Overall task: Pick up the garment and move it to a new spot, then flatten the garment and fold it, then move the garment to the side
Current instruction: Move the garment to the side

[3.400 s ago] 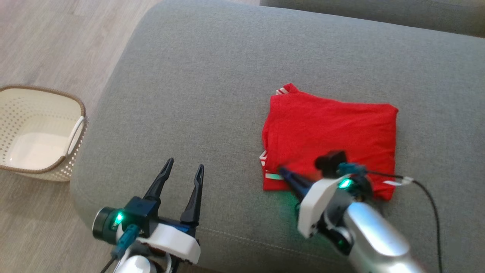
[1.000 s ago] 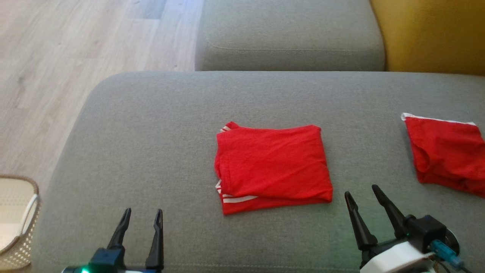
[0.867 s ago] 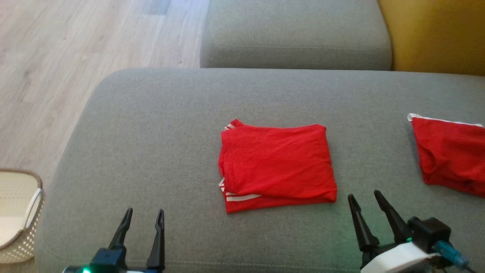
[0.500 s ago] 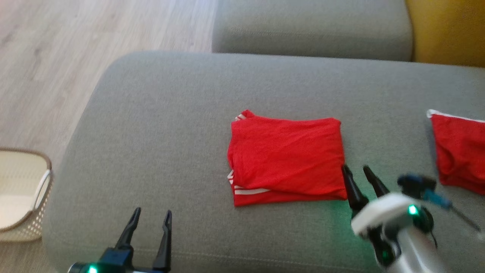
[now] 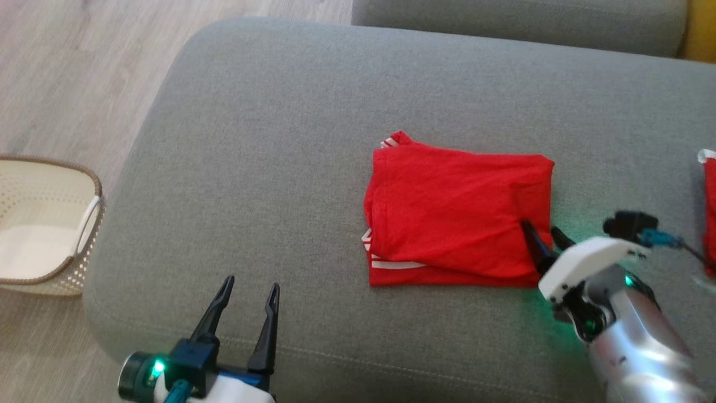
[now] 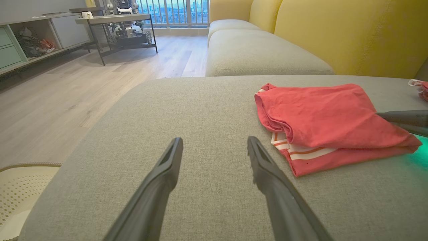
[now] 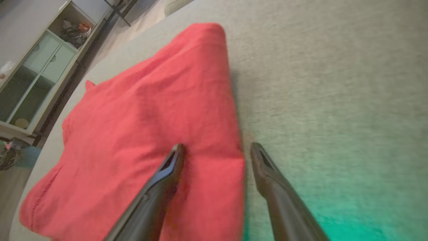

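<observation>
Folded red garment (image 5: 456, 218), lying centre-right on the sofa cushion (image 5: 279, 140).
Step judged: final move to the side. The right gripper (image 5: 540, 226) stood wide, straddling the garment's right edge, one finger over cloth, one over sofa cushion; the left gripper (image 5: 251, 282) wide, empty, well apart. Next move called for closing on all layers together, lest the fold open.

A broad grey seat cushion (image 5: 268, 140) is the landmark. On the pale wood floor (image 5: 67, 73) off its left end stands a cream perforated basket (image 5: 33, 190) with a brown rim. At the cushion's right edge lies a red cloth (image 5: 710, 224) with a white hem. Beyond the cushion sit another grey cushion (image 6: 260, 53), a yellow backrest (image 6: 351, 33) and a black-framed table (image 6: 117, 20).
</observation>
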You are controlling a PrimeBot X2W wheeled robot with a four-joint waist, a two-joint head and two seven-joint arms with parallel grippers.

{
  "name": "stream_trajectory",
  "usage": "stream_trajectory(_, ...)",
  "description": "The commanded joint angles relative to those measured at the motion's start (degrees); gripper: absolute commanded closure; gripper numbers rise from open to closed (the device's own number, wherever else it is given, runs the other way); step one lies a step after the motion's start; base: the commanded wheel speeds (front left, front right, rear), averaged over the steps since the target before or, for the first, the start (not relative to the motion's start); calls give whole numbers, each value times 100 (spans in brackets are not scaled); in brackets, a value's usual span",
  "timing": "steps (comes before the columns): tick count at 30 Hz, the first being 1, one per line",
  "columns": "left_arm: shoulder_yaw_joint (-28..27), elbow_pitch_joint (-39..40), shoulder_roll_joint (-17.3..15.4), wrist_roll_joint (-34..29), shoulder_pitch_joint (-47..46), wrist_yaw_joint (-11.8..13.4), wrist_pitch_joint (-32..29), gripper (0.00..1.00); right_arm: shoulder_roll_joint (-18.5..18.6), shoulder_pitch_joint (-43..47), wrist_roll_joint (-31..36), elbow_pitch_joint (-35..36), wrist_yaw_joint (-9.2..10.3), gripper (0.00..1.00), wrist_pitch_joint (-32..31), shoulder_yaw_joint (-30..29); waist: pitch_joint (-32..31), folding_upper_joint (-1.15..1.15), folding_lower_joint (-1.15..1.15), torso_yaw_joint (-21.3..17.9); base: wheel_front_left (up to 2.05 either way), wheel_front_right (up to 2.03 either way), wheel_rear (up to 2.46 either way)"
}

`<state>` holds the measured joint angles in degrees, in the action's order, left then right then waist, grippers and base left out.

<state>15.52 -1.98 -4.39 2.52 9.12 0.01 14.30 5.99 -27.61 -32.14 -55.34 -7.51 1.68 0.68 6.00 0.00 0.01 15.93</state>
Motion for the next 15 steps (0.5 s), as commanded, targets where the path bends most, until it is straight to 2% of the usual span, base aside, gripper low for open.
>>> stream_trajectory(1,-171,202,61,-39,-266,19,70,0,-70,-231,-84,67,2,0,-121,245,45,0,-1,19,0,0,0)
stream_trajectory(3,-175,204,64,-39,-271,28,70,0,-73,-237,-106,49,2,2,-151,309,56,0,-1,9,0,0,0)
stream_trajectory(6,-186,207,69,-56,-279,47,70,0,-58,-264,-174,44,2,100,-105,455,74,0,-1,-58,0,0,0)
stream_trajectory(15,-245,262,37,-106,-324,55,70,0,270,-584,-172,258,2,100,403,764,102,0,-1,-589,0,0,0)
